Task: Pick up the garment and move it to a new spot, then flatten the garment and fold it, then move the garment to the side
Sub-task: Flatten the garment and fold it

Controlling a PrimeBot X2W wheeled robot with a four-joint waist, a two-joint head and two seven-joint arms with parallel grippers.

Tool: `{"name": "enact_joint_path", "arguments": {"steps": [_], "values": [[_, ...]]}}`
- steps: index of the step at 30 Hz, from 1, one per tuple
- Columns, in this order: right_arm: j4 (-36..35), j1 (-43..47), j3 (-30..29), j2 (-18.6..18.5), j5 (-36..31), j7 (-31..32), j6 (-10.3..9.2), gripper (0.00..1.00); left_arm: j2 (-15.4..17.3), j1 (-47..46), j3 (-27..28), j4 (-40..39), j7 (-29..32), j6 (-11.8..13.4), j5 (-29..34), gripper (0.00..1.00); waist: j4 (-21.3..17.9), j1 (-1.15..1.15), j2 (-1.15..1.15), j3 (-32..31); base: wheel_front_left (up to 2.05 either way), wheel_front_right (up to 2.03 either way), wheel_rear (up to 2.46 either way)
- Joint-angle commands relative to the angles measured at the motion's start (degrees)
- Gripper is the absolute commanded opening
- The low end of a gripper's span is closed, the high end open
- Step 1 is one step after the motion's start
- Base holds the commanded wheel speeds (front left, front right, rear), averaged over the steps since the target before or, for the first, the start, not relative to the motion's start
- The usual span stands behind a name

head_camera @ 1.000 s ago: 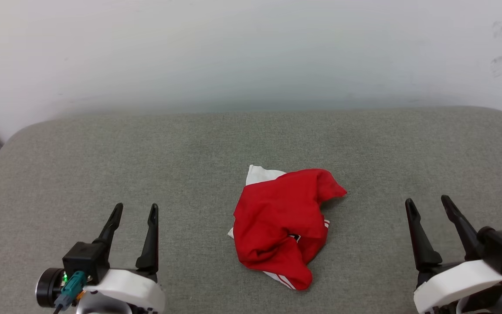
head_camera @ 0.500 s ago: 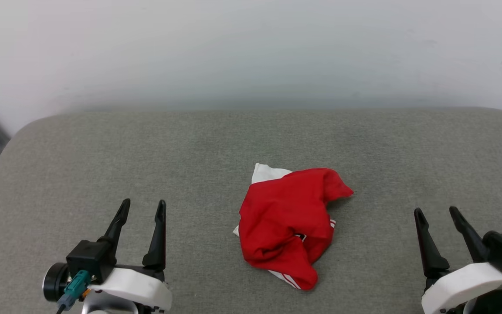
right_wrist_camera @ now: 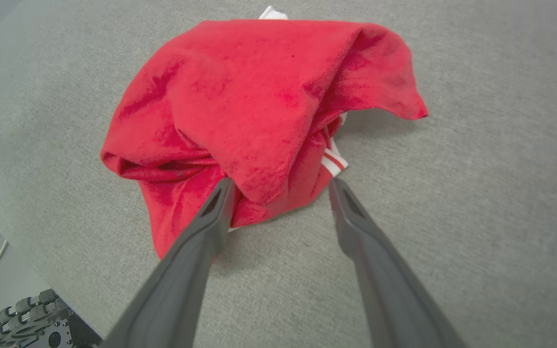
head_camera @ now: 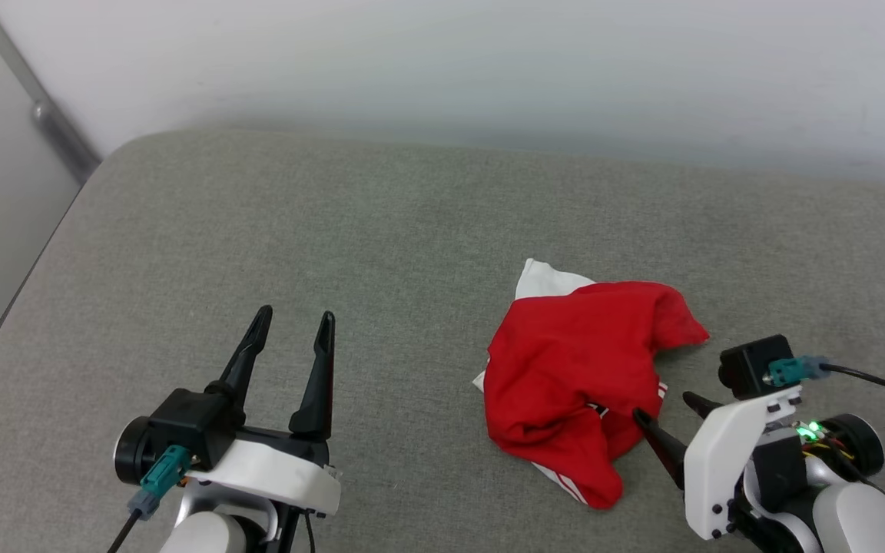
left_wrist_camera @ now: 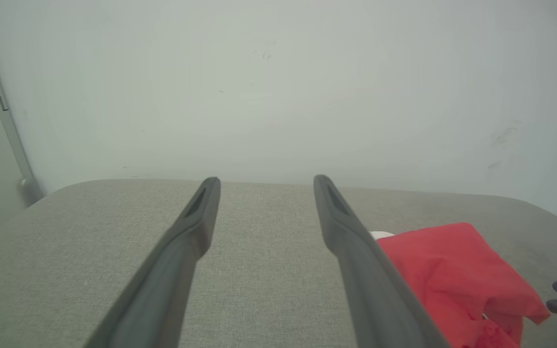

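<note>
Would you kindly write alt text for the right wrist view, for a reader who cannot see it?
A crumpled red garment with white striped trim lies on a grey padded surface; the open right hand points at its near edge.

- The garment [head_camera: 573, 376]: soft red cloth, matt and creased, with white cloth at its far edge.
- The padded surface [head_camera: 335, 230]: grey woven cloth, matt, finely rough.
- The left gripper [head_camera: 293, 315] and the right gripper [head_camera: 663, 407]: dark, matt, plastic by the look.
- The left wrist cover [head_camera: 258, 476]: white, smooth plastic, faintly shiny.
- The wall [head_camera: 488, 69]: pale, smooth, matt.
</note>
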Motion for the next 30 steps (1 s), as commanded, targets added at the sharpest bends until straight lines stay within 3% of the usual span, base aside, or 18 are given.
{"name": "enact_joint_path", "arguments": {"steps": [1,9,10,12,22,26,30], "values": [[0.7,-1.5,1.2,-0.7,0.5,1.0,-0.02,1.00,-0.5,-1.0,0.3,-0.1,-0.1,-0.5,0.6,1.00,1.6,0.00,0.00,1.7,0.00,0.00,0.00],[5.8,-8.0,6.8,-3.4,3.2,2.9,-0.03,1.00,-3.4,-2.1,2.2,0.8,-0.1,-2.7,2.1,1.00,3.8,0.00,0.00,5.0,0.00,0.00,0.00],[6.0,-8.6,7.0,-3.6,3.3,2.5,-0.03,0.73,-3.8,-2.1,2.6,0.8,-0.1,-2.9,2.4,1.00,3.8,0.00,0.00,5.3,0.00,0.00,0.00],[6.1,-9.4,7.4,-3.9,3.3,1.7,-0.02,0.00,-4.3,-1.9,3.3,1.2,-0.1,-3.3,2.7,1.00,3.8,0.00,0.00,5.6,0.00,0.00,0.00],[0.0,-13.5,8.3,-7.1,1.8,1.3,-0.03,0.00,-5.9,-0.8,7.0,1.8,-0.1,-5.4,4.7,1.00,-0.2,0.00,0.00,5.1,0.00,0.00,0.00],[-4.4,-10.6,4.4,-8.1,-0.2,1.9,-0.02,0.00,-6.2,-0.5,8.0,2.2,-0.1,-6.2,5.3,1.00,-2.6,0.00,0.00,4.5,0.00,0.00,0.00],[-8.7,-2.5,-2.3,-6.2,-1.6,3.6,-0.02,0.00,-6.6,-0.3,8.4,2.5,-0.1,-6.9,5.7,1.00,-4.1,0.00,0.00,4.2,0.00,0.00,0.00]]}}
